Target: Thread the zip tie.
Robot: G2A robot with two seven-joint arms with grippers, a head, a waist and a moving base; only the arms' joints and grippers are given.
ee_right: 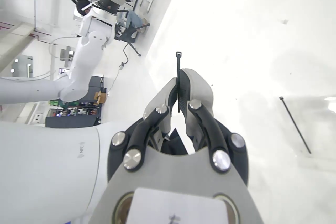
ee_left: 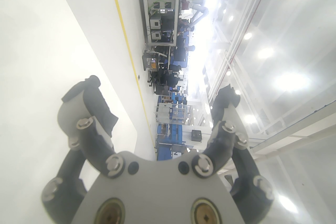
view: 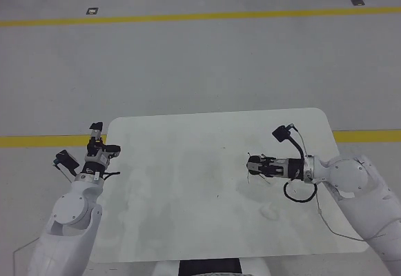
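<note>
My right gripper [ee_right: 179,79] is shut on a black zip tie [ee_right: 178,64]. The tie's head end sticks out past the fingertips, and the rest of the strap runs back between the pads. In the top view this gripper [view: 251,165] hovers over the right half of the white table [view: 207,138], pointing toward the middle. A second black zip tie [ee_right: 295,125] lies flat on the table beside it. My left gripper [ee_left: 157,96] is open with nothing between its fingers. It sits at the table's left edge [view: 103,138], far from the ties.
The white table top [ee_right: 249,12] is bare around both ties. Its rounded left edge [ee_left: 78,33] runs close beside the left gripper. Yellow floor lines [view: 200,15] lie beyond the table.
</note>
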